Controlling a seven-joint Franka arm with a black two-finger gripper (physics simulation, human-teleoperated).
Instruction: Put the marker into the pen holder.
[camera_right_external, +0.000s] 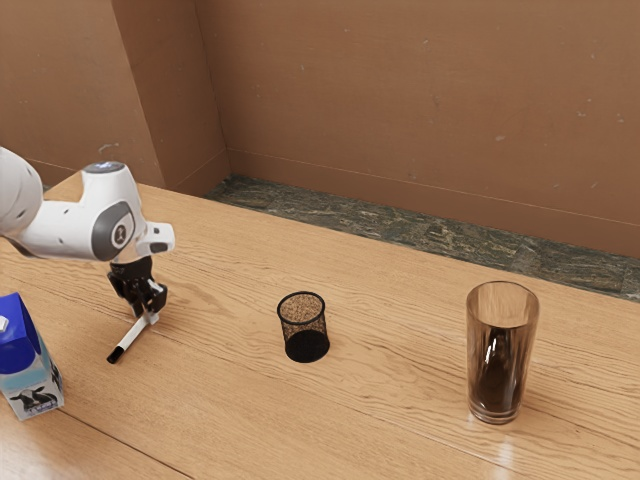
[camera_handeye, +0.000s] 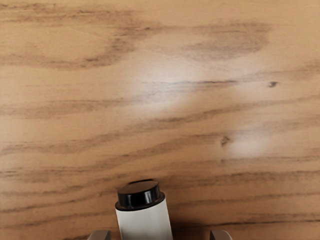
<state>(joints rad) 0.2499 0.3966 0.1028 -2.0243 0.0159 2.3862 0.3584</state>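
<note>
My gripper (camera_right_external: 150, 314) is low over the table at the exterior view's left, around the white marker (camera_right_external: 132, 335) near one end. The marker's black cap points away from the hand, toward the exterior view's lower left. In the wrist view the fingertips of my gripper (camera_handeye: 160, 235) stand apart at the lower edge. The marker (camera_handeye: 145, 222) is between them, its black end plug showing, with a gap on either side. The black mesh pen holder (camera_right_external: 304, 328) stands upright on the table.
A blue and white milk carton (camera_right_external: 30, 365) stands at the exterior view's left edge, close to the marker. A tall glass (camera_right_external: 499, 355) with a dark lower part is at the exterior view's right, past the pen holder. Both stand on the wooden table (camera_right_external: 400, 430).
</note>
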